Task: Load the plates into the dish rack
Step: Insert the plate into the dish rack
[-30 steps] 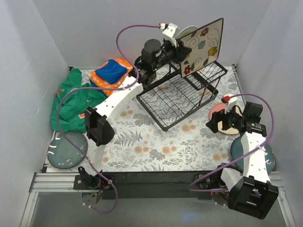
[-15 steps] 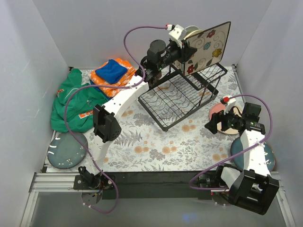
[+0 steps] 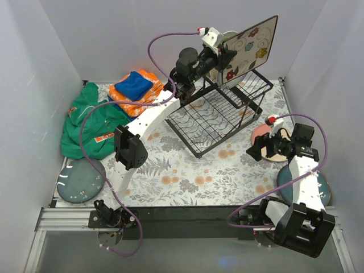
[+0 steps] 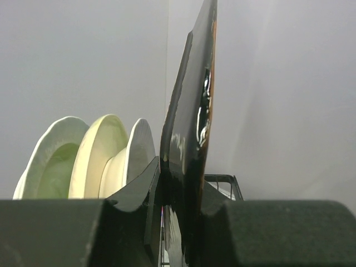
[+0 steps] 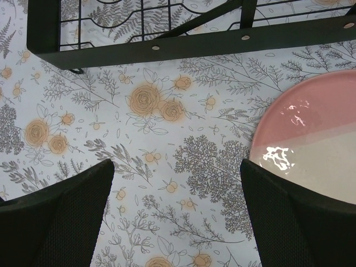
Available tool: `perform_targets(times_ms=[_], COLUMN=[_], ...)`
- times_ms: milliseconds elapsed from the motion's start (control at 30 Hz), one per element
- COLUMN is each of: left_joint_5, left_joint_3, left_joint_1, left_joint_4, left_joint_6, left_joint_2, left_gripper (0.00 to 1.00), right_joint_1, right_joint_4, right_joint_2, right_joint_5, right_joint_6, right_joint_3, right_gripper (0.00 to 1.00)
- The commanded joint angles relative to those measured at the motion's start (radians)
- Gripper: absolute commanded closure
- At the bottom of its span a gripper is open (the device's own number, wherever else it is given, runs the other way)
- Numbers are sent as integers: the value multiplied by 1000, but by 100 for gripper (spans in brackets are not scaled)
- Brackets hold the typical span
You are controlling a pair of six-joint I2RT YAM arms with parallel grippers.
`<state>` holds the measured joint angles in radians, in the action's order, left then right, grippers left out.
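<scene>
Left pincer (image 3: 223, 57) is closed to a narrow gap on the left edge of the square flowered plate (image 3: 253, 48). That plate is held on edge and raised over the far, upper section of the dish rack (image 3: 219, 116). In the left wrist view it is seen edge-on, pinched between the two dark fingers. Whether it touches the rack's wires cannot be told. Just beside it, at the rack's far end, three pale plates (image 4: 103, 150) are stood upright in a row (one greenish, one cream, one white).

The right pincer (image 3: 261, 149) is spread wide and nothing is held in it. It is hung low over the flower-printed tabletop (image 3: 187, 170), just off the rack's near right corner. The pink-and-cream plate (image 5: 317, 144) is laid flat on the tabletop to the right of the rack, and its edge is partly covered by one finger in the right wrist view. The rack's black lower frame is seen across the top of that view.

A dark teal plate (image 3: 79, 181) is laid flat well to the left of the rack, towards the near edge. A second dark teal plate (image 3: 324, 190) is laid to the rack's near right, partly hidden under the right arm. The folded orange and blue cloths (image 3: 133, 85) are piled to the left of the rack at the far side, with a green cloth (image 3: 94, 122) beside them.
</scene>
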<state>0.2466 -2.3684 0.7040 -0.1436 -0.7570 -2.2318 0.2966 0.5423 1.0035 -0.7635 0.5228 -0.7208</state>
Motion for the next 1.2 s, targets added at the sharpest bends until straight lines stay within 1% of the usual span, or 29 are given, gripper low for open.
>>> perform_targets(times_ms=[0, 433, 633, 767, 1167], left_joint_5=[-41, -82, -124, -145, -144], left_joint_3=[-75, -43, 40, 44, 95], left_joint_1=[-5, 2, 15, 23, 28], left_joint_4=[-203, -231, -315, -335, -398], left_joint_6=[25, 76, 94, 105, 91], left_joint_2=[34, 17, 58, 67, 136], left_gripper=[100, 100, 100, 100, 100], right_joint_1=[9, 13, 15, 16, 18], right_joint_4=[-31, -33, -31, -31, -31], right_joint_2=[4, 7, 15, 15, 20], right_joint_5=[-26, -34, -34, -36, -39], right_joint_6=[9, 13, 14, 14, 14], right_joint_3=[7, 7, 7, 7, 7], right_gripper=[2, 2, 2, 2, 2])
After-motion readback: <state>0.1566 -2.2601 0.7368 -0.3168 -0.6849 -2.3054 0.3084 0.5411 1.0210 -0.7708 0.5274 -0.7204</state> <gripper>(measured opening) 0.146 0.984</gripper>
